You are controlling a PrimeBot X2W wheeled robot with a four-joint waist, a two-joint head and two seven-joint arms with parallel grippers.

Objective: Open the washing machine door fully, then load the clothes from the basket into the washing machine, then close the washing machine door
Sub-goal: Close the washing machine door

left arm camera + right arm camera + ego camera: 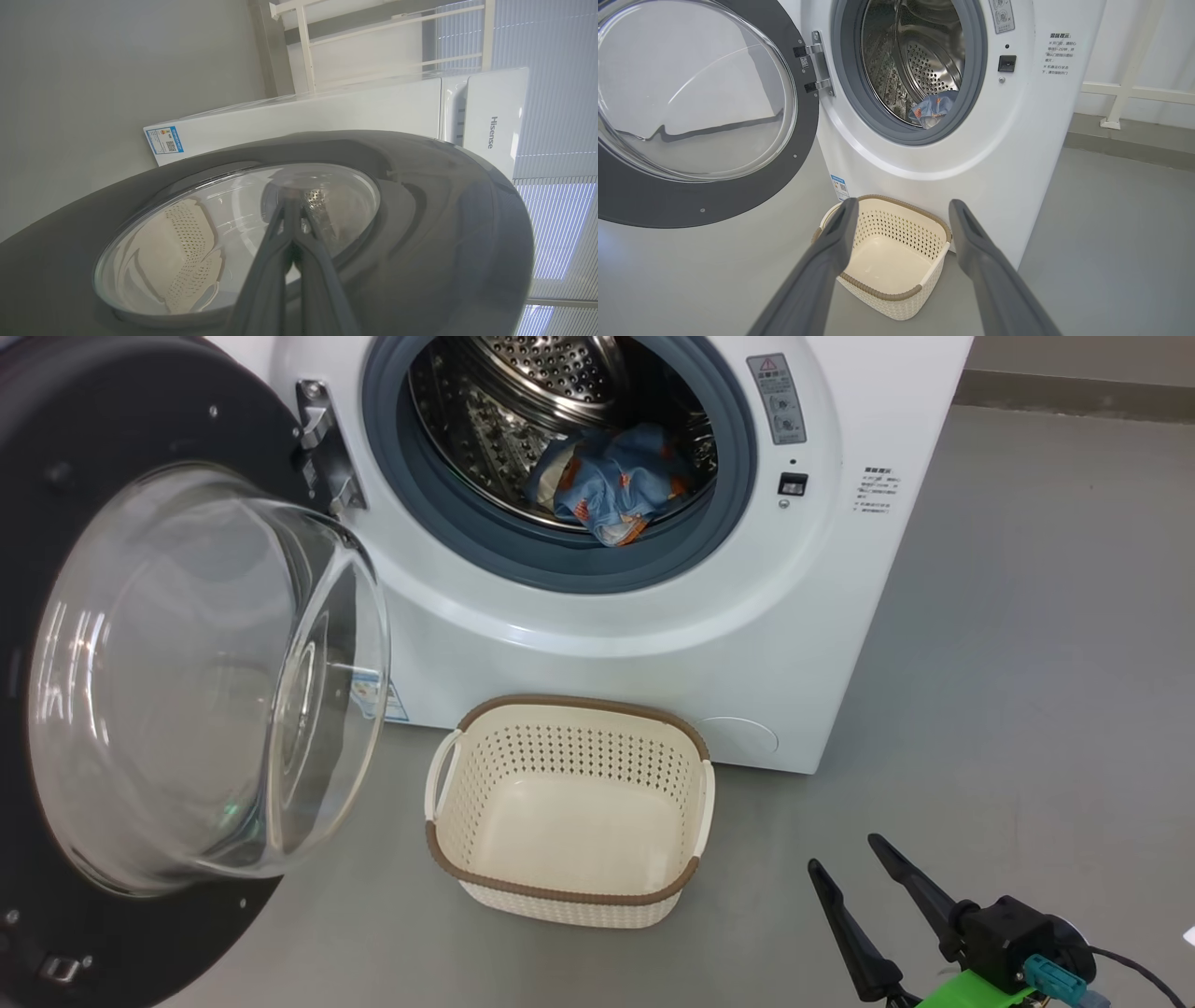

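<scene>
The clothes (611,485), blue with orange print, are lying bunched low in the steel drum (523,392) of the washing machine (653,653). The washing machine door (187,681) is hanging wide open on its hinge (322,448) at the left. The basket (560,894) is sitting on the grey floor (1027,663) just before the machine. The right gripper (845,853) is hovering near the basket, fingers spread. The left gripper (292,205), fingers pressed together, is pointing at the door's outer glass.
</scene>
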